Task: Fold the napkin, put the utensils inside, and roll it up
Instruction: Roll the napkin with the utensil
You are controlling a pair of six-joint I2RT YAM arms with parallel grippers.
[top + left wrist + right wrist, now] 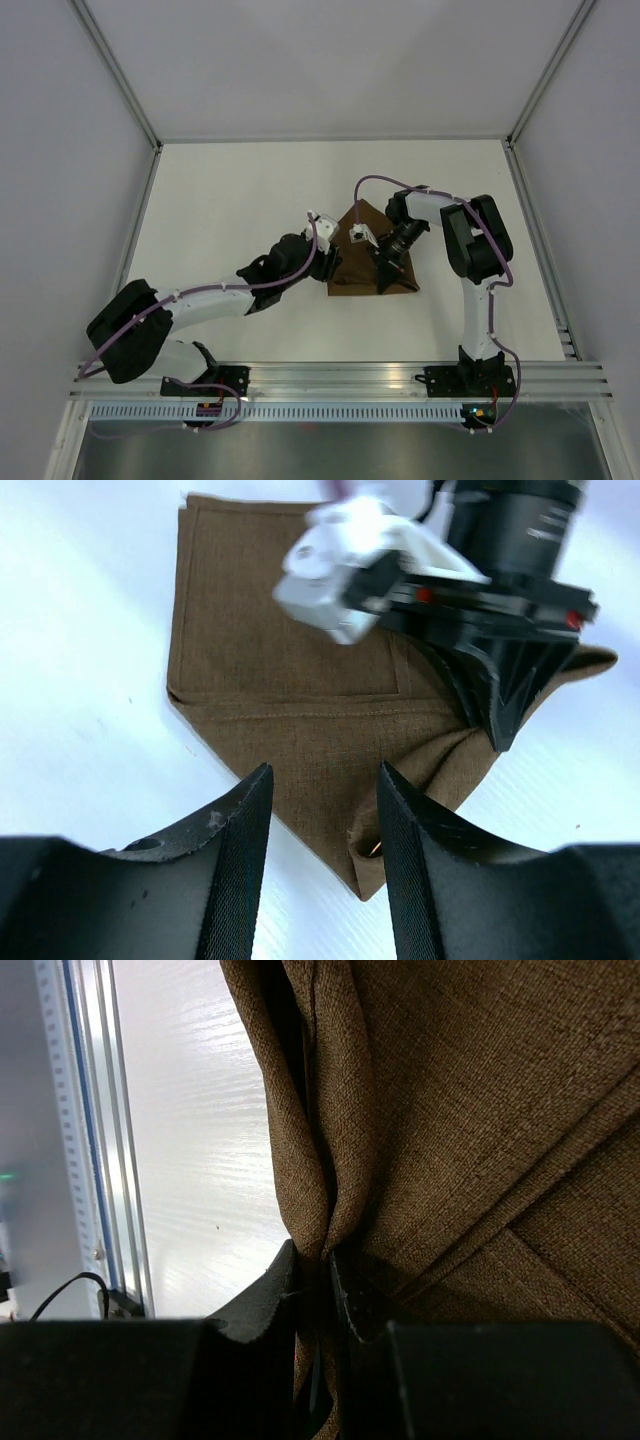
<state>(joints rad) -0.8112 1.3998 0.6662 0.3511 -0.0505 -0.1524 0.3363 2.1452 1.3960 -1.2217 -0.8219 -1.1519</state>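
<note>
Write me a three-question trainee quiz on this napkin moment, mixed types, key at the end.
1. True or false: the right gripper is pinching a fold of the napkin.
2. The left gripper is: A) shut on the napkin, B) open with nothing between its fingers, C) holding a fork.
3. Fill in: the napkin lies on a ____ table.
Key: 1 true; 2 B; 3 white.
</note>
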